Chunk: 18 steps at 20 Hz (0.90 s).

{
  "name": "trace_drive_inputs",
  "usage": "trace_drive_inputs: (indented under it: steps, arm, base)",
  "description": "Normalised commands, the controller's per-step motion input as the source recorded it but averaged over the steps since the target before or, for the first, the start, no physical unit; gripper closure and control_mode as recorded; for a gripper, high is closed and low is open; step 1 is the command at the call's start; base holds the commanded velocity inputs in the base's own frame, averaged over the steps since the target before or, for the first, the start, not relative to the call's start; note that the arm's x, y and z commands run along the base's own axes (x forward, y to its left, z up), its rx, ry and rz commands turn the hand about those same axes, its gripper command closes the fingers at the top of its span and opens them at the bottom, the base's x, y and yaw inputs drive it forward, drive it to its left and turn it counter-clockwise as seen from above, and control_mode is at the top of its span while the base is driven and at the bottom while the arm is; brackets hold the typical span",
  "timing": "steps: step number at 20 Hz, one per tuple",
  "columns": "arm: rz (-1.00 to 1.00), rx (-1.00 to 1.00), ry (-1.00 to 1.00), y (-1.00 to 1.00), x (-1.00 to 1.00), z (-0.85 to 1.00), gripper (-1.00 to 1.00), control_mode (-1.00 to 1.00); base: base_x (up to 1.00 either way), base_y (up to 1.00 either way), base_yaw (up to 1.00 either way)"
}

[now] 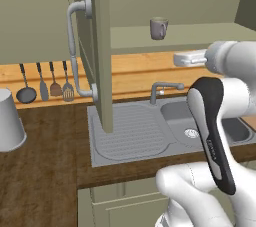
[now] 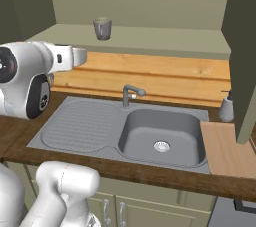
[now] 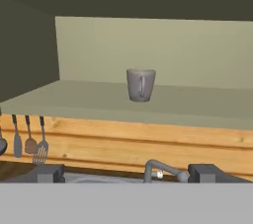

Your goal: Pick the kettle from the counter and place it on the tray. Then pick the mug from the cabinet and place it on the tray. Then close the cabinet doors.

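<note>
The small grey mug (image 3: 141, 84) stands upright on the floor of the open olive-grey cabinet (image 3: 148, 40), also seen as the mug (image 1: 159, 28) and the mug (image 2: 102, 28). My gripper (image 3: 127, 173) is open and empty. It hangs over the sink, below and in front of the mug, well apart from it. Its white hand (image 1: 189, 59) points toward the back wall. The pale wood tray (image 2: 225, 151) lies on the dark counter (image 1: 45, 171) right of the sink, and its visible part is bare. Both cabinet doors stand open, left (image 1: 100, 46) and right (image 2: 245, 56). The kettle is partly in view, at left on the counter.
A grey sink (image 2: 160, 136) with faucet (image 2: 129, 93) and ribbed drainboard (image 1: 130, 133) lies below the cabinet. The left door's bar handle (image 1: 74, 46) juts out. Utensils (image 1: 45, 86) hang on the wall, the pale grey kettle (image 1: 7, 121) stands at left, and a soap dispenser (image 2: 226, 108) stands by the tray.
</note>
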Motion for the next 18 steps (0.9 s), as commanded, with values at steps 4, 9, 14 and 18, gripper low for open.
trace_drive_inputs:
  steps: [4,9,14,18]
  arm:
    - [0.00,0.00,-0.01,0.02,0.00,0.00,-1.00,-1.00]
    - [-0.06,0.00,0.00,0.04,0.04,0.11,-1.00,-1.00]
    - [0.00,0.00,0.00,0.00,0.10,0.15,-1.00,-1.00]
    - [-0.01,0.00,0.00,0.14,0.22,0.17,-1.00,-1.00]
  base:
    - [0.00,0.00,0.00]
    - [0.00,0.00,0.00]
    - [0.00,0.00,0.00]
    - [0.00,0.00,0.00]
